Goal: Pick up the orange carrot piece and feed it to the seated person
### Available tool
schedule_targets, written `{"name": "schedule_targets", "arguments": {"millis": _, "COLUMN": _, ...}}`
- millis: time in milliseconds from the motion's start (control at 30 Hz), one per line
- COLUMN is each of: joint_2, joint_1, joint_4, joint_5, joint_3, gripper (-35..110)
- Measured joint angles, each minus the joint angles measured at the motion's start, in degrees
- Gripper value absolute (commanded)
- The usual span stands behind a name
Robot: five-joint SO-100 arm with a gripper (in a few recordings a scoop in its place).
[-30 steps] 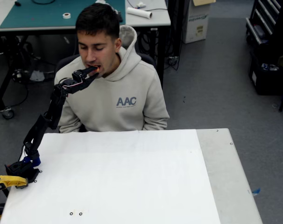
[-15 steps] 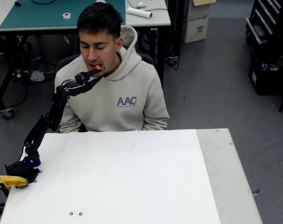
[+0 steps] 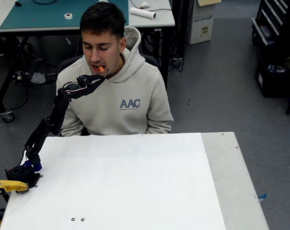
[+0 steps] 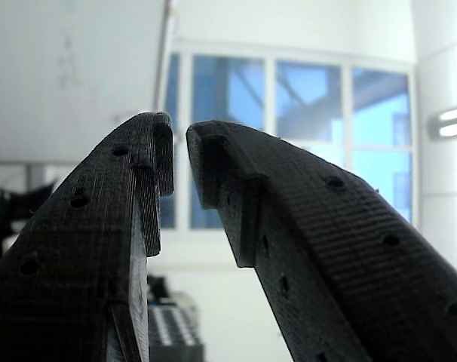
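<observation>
Fingers (image 3: 100,79) of the black arm are hovering slightly apart, gripping nothing, tips nearly meeting in the wrist view (image 4: 179,154). Just above them, the tiny orange carrot piece (image 3: 101,69) is sitting between the lips of the seated person in the beige hoodie (image 3: 121,103).

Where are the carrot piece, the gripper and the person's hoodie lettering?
carrot piece (image 3: 101,69), fixed view, orange end at the mouth.
gripper (image 3: 101,79), fixed view, between its fingertips.
hoodie lettering (image 3: 129,104), fixed view, middle letter.
</observation>
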Motion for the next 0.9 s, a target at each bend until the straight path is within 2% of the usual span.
{"name": "schedule_targets", "arguments": {"millis": 267, "joint_2": 0.00, "joint_1": -0.09, "joint_4": 0.00, "joint_5": 0.00, "joint_3": 0.00, "gripper": -3}}
{"name": "schedule_targets", "arguments": {"millis": 500, "joint_2": 0.00, "joint_1": -4.22, "joint_4": 0.00, "joint_5": 1.67, "joint_3": 0.00, "gripper": -3}}
{"name": "schedule_targets", "arguments": {"millis": 633, "joint_2": 0.00, "joint_1": -4.66, "joint_4": 0.18, "joint_5": 9.32, "joint_3": 0.00, "gripper": -3}}
{"name": "schedule_targets", "arguments": {"millis": 900, "joint_2": 9.58, "joint_1": -5.19, "joint_4": 0.26, "joint_5": 34.54, "joint_3": 7.21, "gripper": -3}}
